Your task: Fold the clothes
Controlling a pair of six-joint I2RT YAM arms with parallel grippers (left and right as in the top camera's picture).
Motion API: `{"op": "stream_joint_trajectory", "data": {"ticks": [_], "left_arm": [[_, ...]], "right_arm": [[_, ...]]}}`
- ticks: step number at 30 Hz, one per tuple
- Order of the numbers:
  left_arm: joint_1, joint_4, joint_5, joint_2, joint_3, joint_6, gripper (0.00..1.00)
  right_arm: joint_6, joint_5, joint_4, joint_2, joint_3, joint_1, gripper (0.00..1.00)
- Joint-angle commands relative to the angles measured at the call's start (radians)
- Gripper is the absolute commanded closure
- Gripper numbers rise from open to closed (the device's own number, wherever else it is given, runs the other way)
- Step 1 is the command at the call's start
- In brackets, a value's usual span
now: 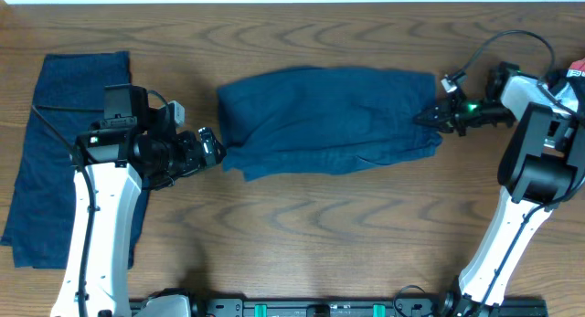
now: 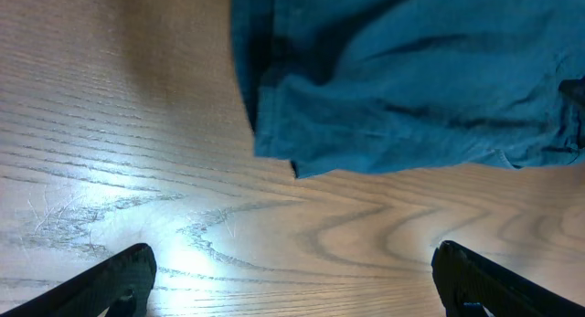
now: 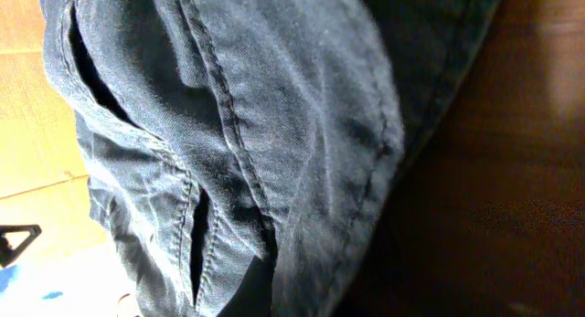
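Note:
A dark navy garment (image 1: 329, 121) lies crumpled and partly folded in the middle of the table. A second navy garment (image 1: 64, 153) lies flat at the far left, partly under my left arm. My left gripper (image 1: 212, 148) is open and empty, just off the middle garment's left edge. In the left wrist view its fingers (image 2: 292, 280) spread wide over bare wood, with the garment's corner (image 2: 411, 79) ahead. My right gripper (image 1: 430, 118) pinches the garment's bunched right edge. In the right wrist view the cloth (image 3: 256, 125) fills much of the frame and hides the fingers.
The table is brown wood (image 1: 320, 226). A small red object (image 1: 578, 68) shows at the far right edge. The arm bases stand along the front edge.

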Motion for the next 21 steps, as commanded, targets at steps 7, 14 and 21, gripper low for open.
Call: {"op": "stream_joint_trajectory", "data": {"ticks": [7, 14, 21], "left_arm": [[0.000, 0.001, -0.005, 0.006, 0.001, -0.009, 0.02], [0.000, 0.006, -0.005, 0.006, 0.001, -0.008, 0.02], [0.000, 0.006, -0.005, 0.006, 0.001, -0.008, 0.02]], "right_arm": [[0.025, 0.126, -0.120, -0.035, 0.056, -0.004, 0.99], [0.090, 0.317, -0.220, -0.236, 0.155, -0.003, 0.99], [0.100, 0.412, -0.343, -0.368, 0.244, -0.007, 0.99]]}}
